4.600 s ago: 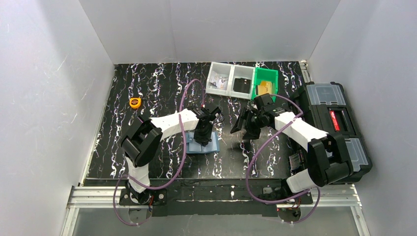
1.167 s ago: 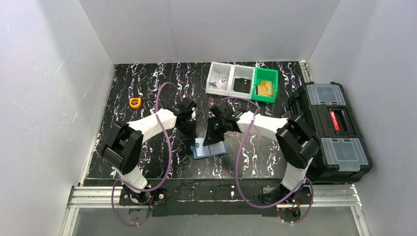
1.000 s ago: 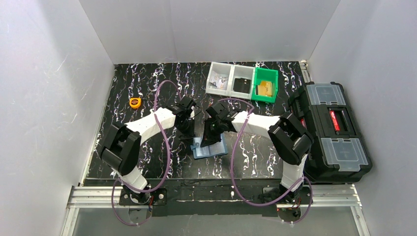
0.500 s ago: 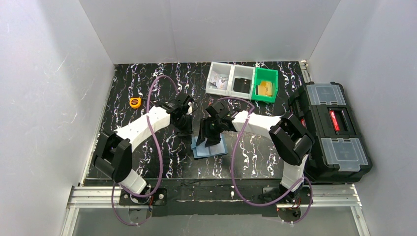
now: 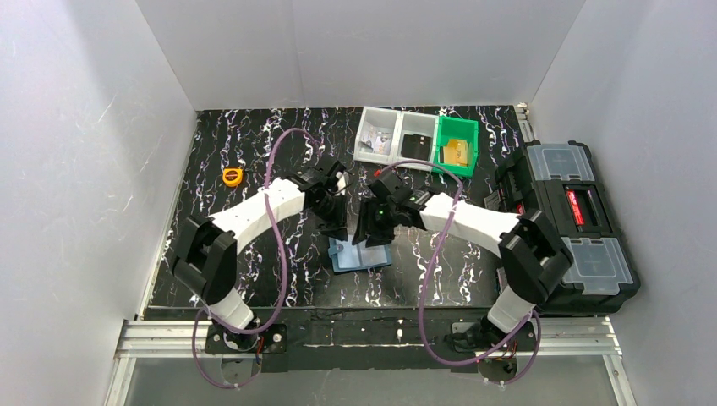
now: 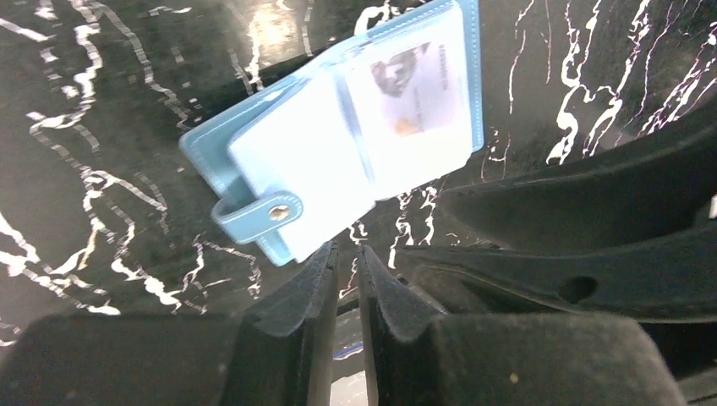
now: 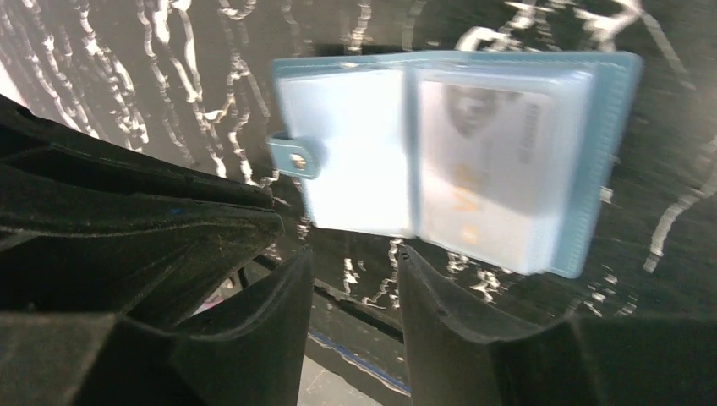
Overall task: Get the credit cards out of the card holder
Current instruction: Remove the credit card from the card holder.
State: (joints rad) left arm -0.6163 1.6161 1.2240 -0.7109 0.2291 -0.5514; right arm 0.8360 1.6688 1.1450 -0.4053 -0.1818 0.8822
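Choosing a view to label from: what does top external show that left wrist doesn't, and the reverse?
Only top external: the clear bins, green bin, tape measure and toolbox.
Only left wrist: a photo card in a clear sleeve, and the left gripper nearly closed with nothing in it.
Both: the card holder lying open on the black marbled table.

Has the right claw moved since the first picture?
Yes. The right gripper went left, away from the black toolbox, and now hangs over the open card holder.
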